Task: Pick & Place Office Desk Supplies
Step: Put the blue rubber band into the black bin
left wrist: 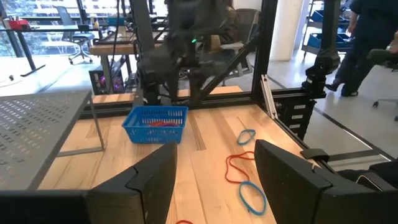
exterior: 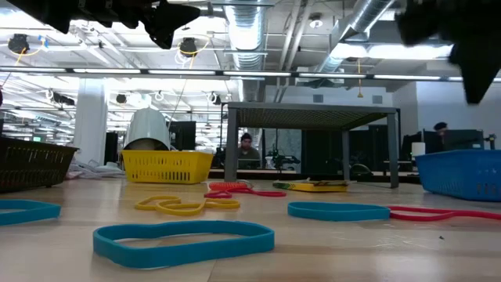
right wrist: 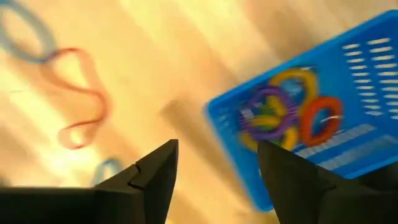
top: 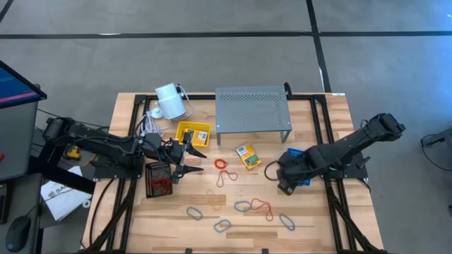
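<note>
Fingers first: both of mine on the right gripper stand apart with nothing between them, hanging just beside the blue basket, and the left gripper is likewise spread and empty, over the middle-left of the table near the dark basket. Inside the blue basket lie purple, yellow and orange bands, soft thin loops that slump into whatever shape they land in. Many more rubber bands are scattered flat on the wood in front: red, orange, blue, some crossing or touching one another. A crayon box, stiff card and squared off, lies beside the grey perforated shelf, and a yellow basket sits just left of that shelf. My worry is the bands' flatness: they hug the slick wooden table, so my tips may scrape the boards and close on air, or hook two tangled loops at once. Stretchy rubber could also snag on a fingertip and spring away on release, landing outside the slotted plastic walls. Swinging low, I might clip the blue basket's rim, light enough to slide or tip. The white cylinder with its cord sits at the back, well apart from my path.
</note>
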Action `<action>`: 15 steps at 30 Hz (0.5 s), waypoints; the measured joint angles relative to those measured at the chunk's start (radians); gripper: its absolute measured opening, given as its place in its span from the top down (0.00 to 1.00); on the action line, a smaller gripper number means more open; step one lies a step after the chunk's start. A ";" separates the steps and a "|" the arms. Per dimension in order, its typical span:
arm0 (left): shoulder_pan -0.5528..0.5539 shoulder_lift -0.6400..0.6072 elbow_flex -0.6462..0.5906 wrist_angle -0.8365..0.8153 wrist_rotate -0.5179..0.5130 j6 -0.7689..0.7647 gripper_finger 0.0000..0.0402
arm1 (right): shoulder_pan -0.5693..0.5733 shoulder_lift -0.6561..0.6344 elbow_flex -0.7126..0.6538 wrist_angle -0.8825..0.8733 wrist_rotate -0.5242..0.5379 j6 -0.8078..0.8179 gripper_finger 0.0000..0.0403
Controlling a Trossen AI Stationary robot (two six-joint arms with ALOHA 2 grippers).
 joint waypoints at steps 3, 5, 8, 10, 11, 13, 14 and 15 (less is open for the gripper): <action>0.000 0.000 0.000 0.001 0.000 0.000 0.47 | 0.077 0.000 0.063 -0.002 0.000 0.104 0.49; 0.000 0.000 0.000 0.001 0.000 0.000 0.47 | 0.128 0.000 0.101 -0.004 0.000 0.191 0.50; 0.000 0.000 0.000 0.000 0.000 0.000 0.47 | 0.203 0.008 0.141 -0.001 0.015 0.346 0.52; 0.000 0.000 0.000 -0.001 0.000 -0.008 0.47 | 0.246 0.025 0.146 -0.001 0.029 0.455 0.53; 0.000 0.000 0.000 -0.001 0.000 -0.018 0.47 | 0.265 0.040 0.146 0.003 0.030 0.489 0.54; 0.000 0.000 0.000 -0.001 0.000 -0.023 0.47 | 0.296 0.075 0.146 0.020 0.024 0.530 0.55; 0.000 0.000 0.000 -0.001 0.000 -0.023 0.47 | 0.308 0.096 0.146 0.029 0.021 0.548 0.55; 0.000 0.000 0.000 -0.001 0.000 -0.023 0.47 | 0.320 0.120 0.146 0.040 0.016 0.561 0.55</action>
